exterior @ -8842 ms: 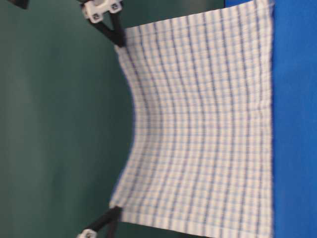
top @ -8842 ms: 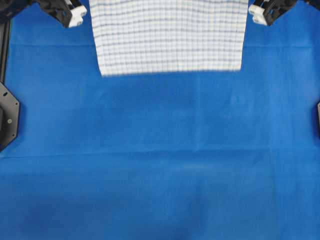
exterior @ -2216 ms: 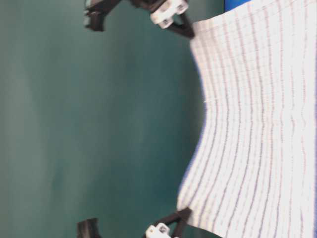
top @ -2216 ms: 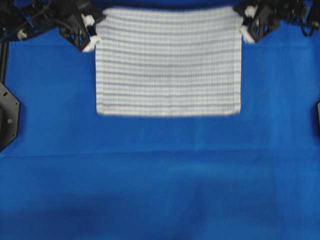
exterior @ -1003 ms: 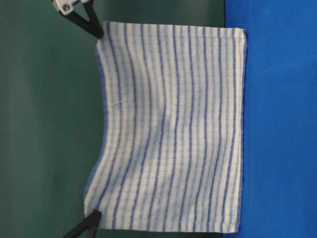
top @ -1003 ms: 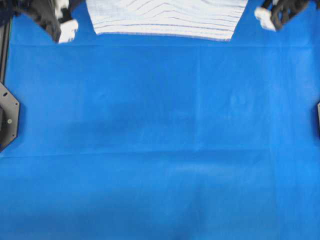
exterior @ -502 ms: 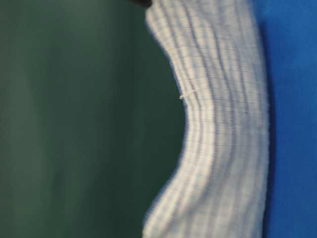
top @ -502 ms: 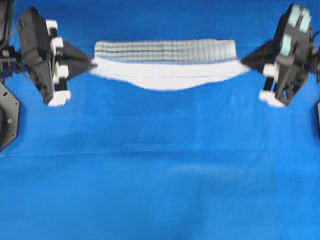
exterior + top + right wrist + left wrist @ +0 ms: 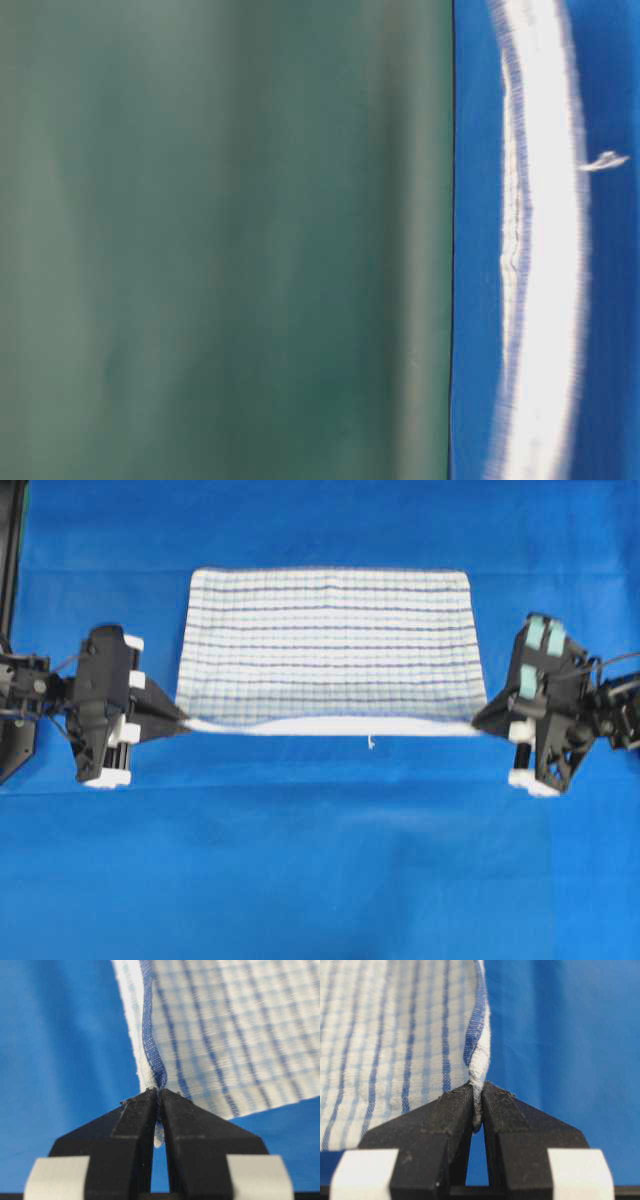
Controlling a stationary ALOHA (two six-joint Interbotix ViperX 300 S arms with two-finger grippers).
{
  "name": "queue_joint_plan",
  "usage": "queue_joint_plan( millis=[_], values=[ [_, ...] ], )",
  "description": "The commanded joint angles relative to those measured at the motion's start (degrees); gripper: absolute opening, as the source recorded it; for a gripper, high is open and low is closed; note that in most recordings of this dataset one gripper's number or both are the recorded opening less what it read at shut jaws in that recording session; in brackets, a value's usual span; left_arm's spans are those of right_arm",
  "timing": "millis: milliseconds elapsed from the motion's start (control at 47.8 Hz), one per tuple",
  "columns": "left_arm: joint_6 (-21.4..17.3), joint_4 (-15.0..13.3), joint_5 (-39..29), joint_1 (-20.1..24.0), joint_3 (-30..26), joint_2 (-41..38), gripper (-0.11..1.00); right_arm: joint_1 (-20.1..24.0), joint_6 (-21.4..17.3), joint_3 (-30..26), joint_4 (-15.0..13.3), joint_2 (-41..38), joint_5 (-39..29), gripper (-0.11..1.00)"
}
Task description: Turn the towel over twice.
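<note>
Seemingly mid-flip, I have the left gripper (image 9: 183,723) and right gripper (image 9: 476,723) each pinching a near corner of the towel (image 9: 328,645), stretched over the blue cover (image 9: 320,860), not yet released.

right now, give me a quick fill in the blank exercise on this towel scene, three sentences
1. The left gripper is shut on a ____ of the towel.
2. The right gripper is ____ on the opposite corner.
3. The table covering under the towel is plain ____.

Missing words: corner; shut; blue
</note>
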State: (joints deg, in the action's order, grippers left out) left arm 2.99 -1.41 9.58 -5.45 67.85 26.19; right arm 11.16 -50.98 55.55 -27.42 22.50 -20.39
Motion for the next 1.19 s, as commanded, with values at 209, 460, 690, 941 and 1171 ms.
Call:
queue_joint_plan(
  millis=[209,460,690,941,1171],
  values=[
    [0.0,-0.2,0.5,-5.4,-3.1,-7.8,0.03,6.1,-4.0,-2.4,0.0,-4.9,1.1,0.06],
    [0.0,-0.2,0.2,-5.9,-3.9,-10.5,0.03,6.3,-4.8,-1.8,0.0,-8.3,1.9,0.06],
    [1.0,-0.2,0.1,-6.9,-4.0,-12.6,0.10,6.4,-5.0,-1.4,0.1,-11.8,4.8,0.07],
    [4.0,-0.2,0.1,-8.2,-4.7,-14.4,0.71,6.4,-5.0,-2.0,-0.1,-12.9,6.0,0.62],
    [3.9,-0.2,-0.3,-8.2,-5.3,-12.8,0.84,6.4,-4.8,-2.4,-0.8,-10.9,5.8,0.59]
  ],
)
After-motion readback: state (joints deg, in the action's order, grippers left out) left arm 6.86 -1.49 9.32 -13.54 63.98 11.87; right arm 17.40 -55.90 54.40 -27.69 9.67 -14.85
